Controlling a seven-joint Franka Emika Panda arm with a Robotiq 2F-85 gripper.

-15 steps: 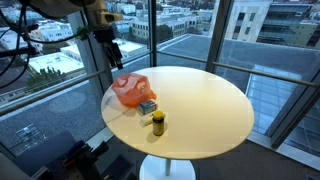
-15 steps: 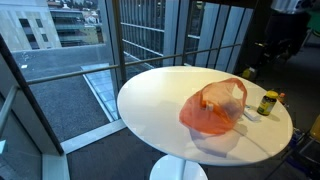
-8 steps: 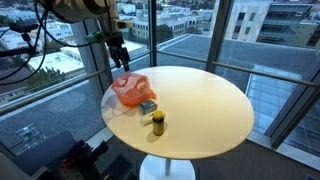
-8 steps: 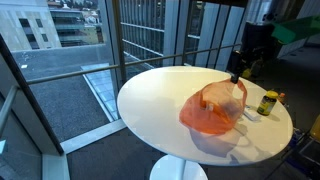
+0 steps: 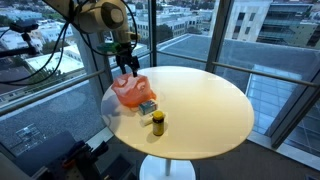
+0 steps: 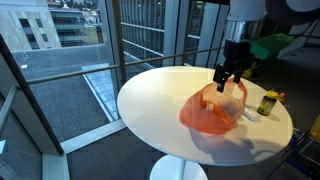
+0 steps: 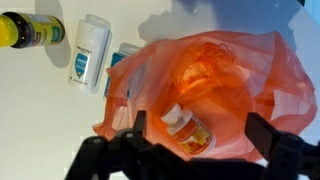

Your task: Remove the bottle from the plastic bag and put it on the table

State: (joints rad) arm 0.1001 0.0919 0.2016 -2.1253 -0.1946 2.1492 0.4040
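An orange plastic bag (image 5: pixel 131 90) lies on the round white table (image 5: pixel 200 100); it shows in both exterior views (image 6: pixel 212 110). In the wrist view the bag (image 7: pixel 240 80) is open and a bottle with a white cap and orange label (image 7: pixel 188 128) lies inside it. My gripper (image 5: pixel 127 64) (image 6: pixel 229 78) hangs just above the bag, open and empty. In the wrist view its two fingers stand on either side of the bottle (image 7: pixel 198 135), not touching it.
A small yellow-capped jar (image 5: pixel 157 122) (image 6: pixel 266 103) (image 7: pixel 30 29) stands on the table beside the bag. A white shampoo bottle (image 7: pixel 89 52) and a small blue-white box (image 5: pixel 147 106) lie next to the bag. Glass windows and railing surround the table.
My arm has swung in from the side and come down over the bag; the gripper now hangs right above its opening. The bag and other objects have not moved.
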